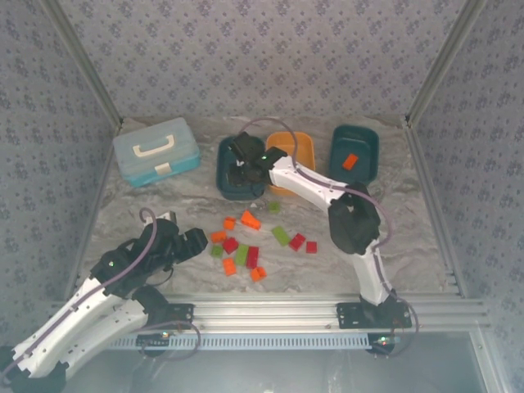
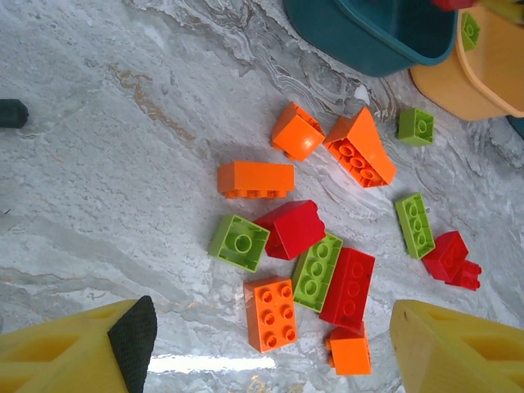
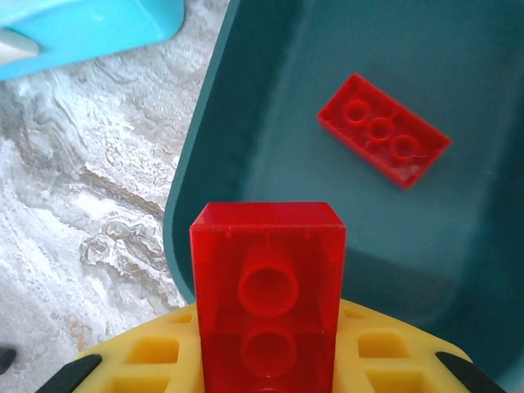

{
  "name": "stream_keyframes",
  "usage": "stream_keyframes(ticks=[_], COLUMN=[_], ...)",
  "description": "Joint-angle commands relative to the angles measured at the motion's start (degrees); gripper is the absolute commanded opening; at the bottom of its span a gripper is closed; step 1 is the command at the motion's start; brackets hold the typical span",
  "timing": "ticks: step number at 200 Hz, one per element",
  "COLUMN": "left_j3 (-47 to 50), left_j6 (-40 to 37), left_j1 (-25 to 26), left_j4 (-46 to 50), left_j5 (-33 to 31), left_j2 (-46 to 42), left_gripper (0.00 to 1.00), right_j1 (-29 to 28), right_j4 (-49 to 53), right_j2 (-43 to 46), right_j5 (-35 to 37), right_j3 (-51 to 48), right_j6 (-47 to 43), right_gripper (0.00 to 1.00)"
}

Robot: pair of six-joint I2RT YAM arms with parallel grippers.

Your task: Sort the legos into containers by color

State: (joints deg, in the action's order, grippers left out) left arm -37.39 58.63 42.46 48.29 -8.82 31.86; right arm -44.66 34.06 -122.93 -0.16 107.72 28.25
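My right gripper (image 1: pixel 243 164) hangs over the left dark teal tub (image 1: pixel 225 173), shut on a red lego (image 3: pixel 268 278) that stands up between its yellow fingers. Inside that tub (image 3: pixel 246 106) lies a red oblong lego (image 3: pixel 383 141). The orange tub (image 1: pixel 304 147) holds a green lego (image 2: pixel 470 30). In the right teal tub (image 1: pixel 367 139) lies one orange-red lego (image 1: pixel 350 161). Several red, orange and green legos (image 1: pixel 246 241) are scattered mid-table. My left gripper (image 1: pixel 190 240) is open just left of them, low over the table, with nothing between its fingers (image 2: pixel 135 340).
A light blue lidded case (image 1: pixel 155 151) with a white handle stands at the back left, close to the left teal tub. Patterned walls enclose the marbled table (image 1: pixel 147 205). A metal rail (image 1: pixel 270 307) runs along the near edge.
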Motion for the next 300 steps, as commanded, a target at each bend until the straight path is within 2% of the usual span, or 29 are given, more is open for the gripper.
stream_keyframes(ticks=[1,62,103,116,135,169,203,238,255,271,300], left_j3=[-1.5,-0.2,0.2,0.3,-0.1,-1.1,-0.6,0.4,0.0,-0.7,-2.4], left_j6=[0.7,0.5,1.3,1.4,1.5,2.7,3.1,0.6,-2.2,-5.6,-10.4], left_j1=[0.4,1.0,1.7,2.0,2.2,2.6,2.8,2.8,2.9,3.0,3.2], left_j4=[0.5,-0.9,-2.1,-2.6,-2.8,-1.2,-1.5,-3.6,-4.4,-5.1,-5.5], left_j5=[-0.8,1.0,1.7,1.7,1.7,1.4,1.9,3.9,5.2,6.3,6.3], left_j2=[-0.9,-0.3,1.9,2.3,3.3,5.7,7.3,12.0,16.8,21.7,29.7], left_gripper=[0.77,0.77,0.76,0.76,0.75,0.74,0.73,0.71,0.69,0.68,0.68], right_j1=[0.8,3.2,3.4,3.7,3.9,3.2,2.2,0.1,-2.0,-4.3,-10.9], right_j4=[3.0,4.3,4.8,5.2,5.6,6.2,6.2,0.8,-5.7,-12.9,-21.2], right_j2=[-3.9,-12.5,-14.7,-15.1,-15.1,-10.5,-1.3,15.0,24.4,33.9,47.6], right_j5=[-5.6,-13.2,-14.8,-15.1,-15.2,-11.6,-6.1,-2.3,-1.9,-5.0,-7.2], right_j3=[5.6,11.9,13.9,14.4,14.7,14.1,11.4,-2.5,-15.4,-28.9,-49.3], right_j6=[-2.4,-1.1,-0.8,-0.3,-0.2,-2.0,-4.1,-4.9,-4.6,-4.2,-2.9], right_gripper=[0.26,0.29,0.33,0.38,0.52,0.56,0.56,0.57,0.58,0.59,0.60])
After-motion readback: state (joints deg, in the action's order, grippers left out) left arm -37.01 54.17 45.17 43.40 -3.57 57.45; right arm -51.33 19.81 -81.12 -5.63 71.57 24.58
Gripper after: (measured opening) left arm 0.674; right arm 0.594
